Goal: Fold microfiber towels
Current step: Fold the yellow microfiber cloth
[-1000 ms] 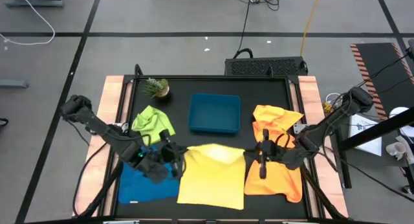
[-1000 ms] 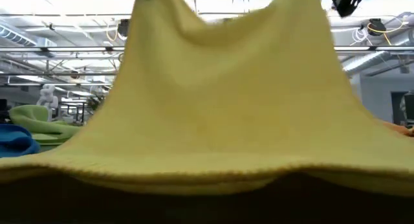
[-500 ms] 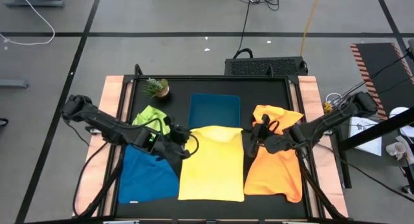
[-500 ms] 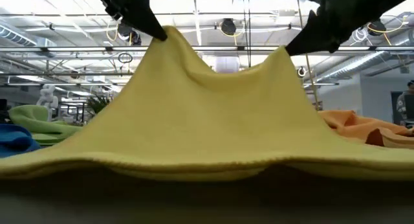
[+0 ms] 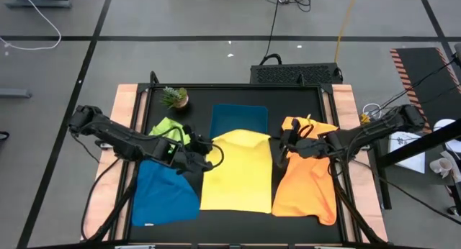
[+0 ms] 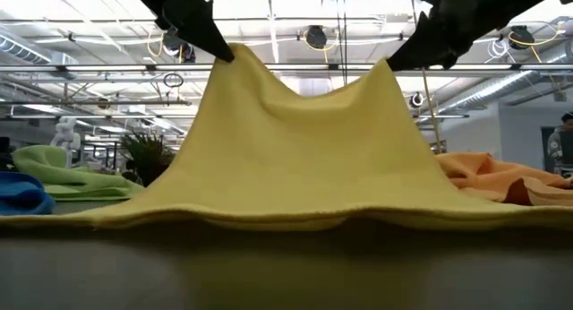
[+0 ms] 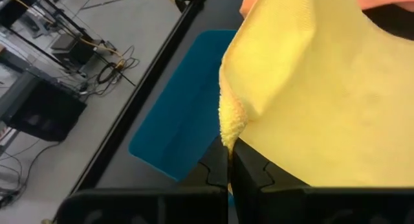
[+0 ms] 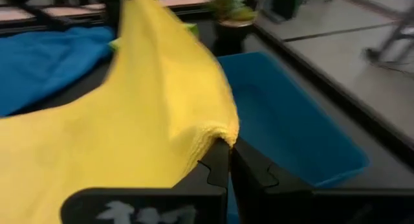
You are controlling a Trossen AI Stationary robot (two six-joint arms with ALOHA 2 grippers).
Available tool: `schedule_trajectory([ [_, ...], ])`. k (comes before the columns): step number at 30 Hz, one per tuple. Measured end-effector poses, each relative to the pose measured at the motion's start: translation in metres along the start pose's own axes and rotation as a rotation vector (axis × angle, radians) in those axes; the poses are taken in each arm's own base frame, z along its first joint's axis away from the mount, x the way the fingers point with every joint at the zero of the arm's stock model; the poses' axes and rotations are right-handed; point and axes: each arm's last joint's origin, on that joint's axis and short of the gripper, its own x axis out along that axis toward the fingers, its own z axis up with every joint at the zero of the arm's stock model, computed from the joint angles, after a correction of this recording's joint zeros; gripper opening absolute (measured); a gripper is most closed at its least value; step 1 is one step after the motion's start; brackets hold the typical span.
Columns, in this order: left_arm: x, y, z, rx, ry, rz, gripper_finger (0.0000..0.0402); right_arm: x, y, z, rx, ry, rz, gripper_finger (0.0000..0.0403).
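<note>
The yellow towel (image 5: 238, 178) lies mid-table with its two far corners lifted and its near edge (image 6: 269, 219) on the table. My left gripper (image 5: 209, 157) is shut on the far left corner and my right gripper (image 5: 277, 152) on the far right one. The blue towel (image 5: 164, 193) lies flat at the near left. The lime green towel (image 5: 170, 131) is bunched behind it. An orange towel (image 5: 306, 178) lies rumpled at the right. My left gripper pinches the yellow towel's far left corner (image 7: 231, 125) between its two fingers, coming slantwise down from the table's left. The corner is raised and the cloth slopes down from it to the table. My right gripper pinches the far right corner (image 8: 223, 137) between its two fingers, coming slantwise down from the table's right. That corner is raised to about the same height, and the far edge (image 6: 309, 88) sags between the two holds.
The teal tray (image 5: 238, 118) stands just beyond the raised far edge of the yellow towel. A small potted plant (image 5: 174, 98) is at the far left. Wooden rails (image 5: 128, 112) run along the table's left and right sides.
Both grippers have gone toward the table's far edge and a little toward each other, still shut on the yellow towel's corners. The towel has been dragged toward the far edge: its near edge has slid along the table and its far edge now reaches the tray.
</note>
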Motion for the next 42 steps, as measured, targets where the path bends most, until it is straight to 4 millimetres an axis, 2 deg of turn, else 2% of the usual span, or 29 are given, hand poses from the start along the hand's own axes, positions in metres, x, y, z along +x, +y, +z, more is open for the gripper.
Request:
schedule_trajectory([
  [6,-0.016,-0.015,-0.003,0.029,-0.028,-0.060,0.0003,-0.010,0.018,-0.007,-0.005,0.024,0.133,0.0000],
  [10,-0.025,-0.029,-0.015,0.046,-0.044,-0.108,0.0004,-0.016,0.035,-0.014,-0.011,0.041,0.197,0.0000],
  [17,-0.025,-0.061,-0.051,0.059,-0.096,-0.248,0.0004,-0.009,0.068,-0.035,-0.036,0.063,0.251,0.0000],
  [26,-0.040,-0.086,-0.061,0.040,-0.147,-0.361,0.0003,-0.010,0.106,-0.060,-0.069,0.071,0.409,0.0000],
  [35,-0.021,-0.121,-0.086,0.120,-0.044,-0.507,0.0003,-0.004,0.125,-0.086,-0.050,0.182,0.510,0.0000],
  [42,-0.020,-0.127,-0.088,0.070,-0.006,-0.592,0.0022,0.000,0.132,-0.096,-0.019,0.243,0.571,0.0007],
])
